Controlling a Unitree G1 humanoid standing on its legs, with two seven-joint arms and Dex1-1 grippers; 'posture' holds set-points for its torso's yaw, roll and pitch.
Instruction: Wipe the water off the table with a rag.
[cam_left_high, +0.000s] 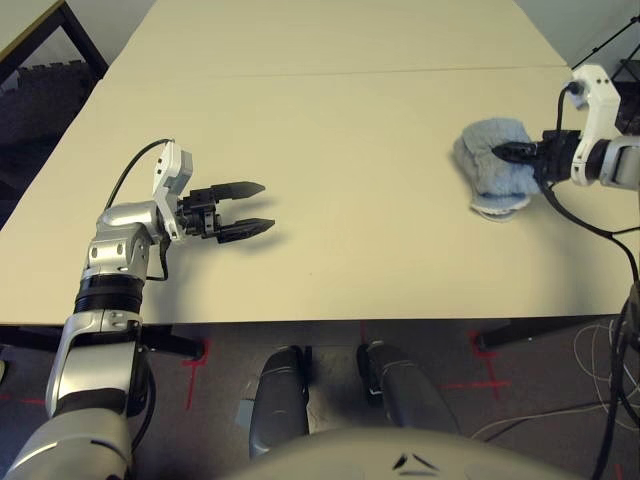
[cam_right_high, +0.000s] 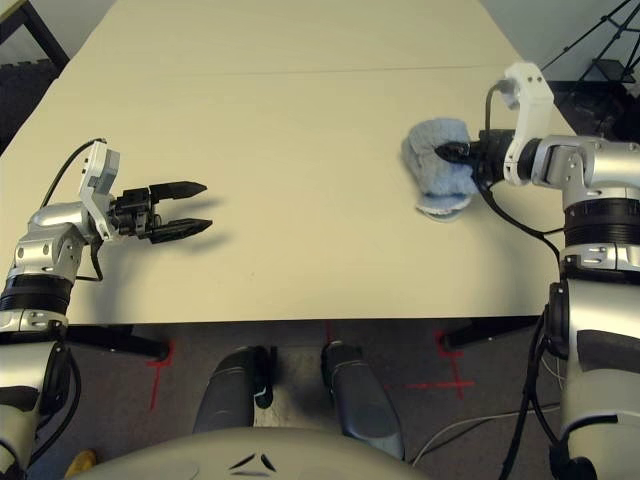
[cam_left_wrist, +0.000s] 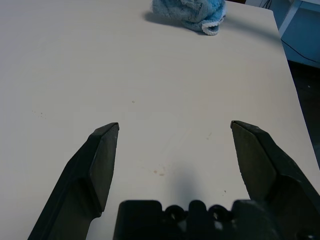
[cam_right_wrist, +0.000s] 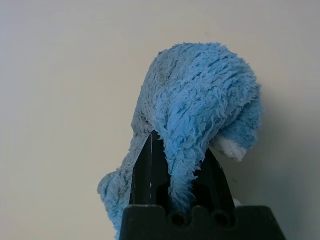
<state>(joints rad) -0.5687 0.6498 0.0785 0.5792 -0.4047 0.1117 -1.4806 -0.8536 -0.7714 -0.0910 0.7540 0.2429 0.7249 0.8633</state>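
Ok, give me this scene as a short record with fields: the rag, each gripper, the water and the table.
rag: light blue terry cloth, bunched up, on the robot's right side of the table
right gripper: shut on the rag, fingers pinching a fold
left gripper: open, empty, over bare tabletop on the left side
water: none clearly visible, just a few faint brownish specks on the table near the left gripper, apart from the rag
table: pale beige top with a thin seam across it

Bright, even light washes the table (cam_left_high: 330, 130), no glare. A soft shadow sits under the left gripper (cam_left_high: 250, 207), another beside the rag (cam_right_wrist: 200, 110). Rag fibres read crisp in the right wrist view; the near black fingers (cam_left_wrist: 97, 170) look slightly soft.
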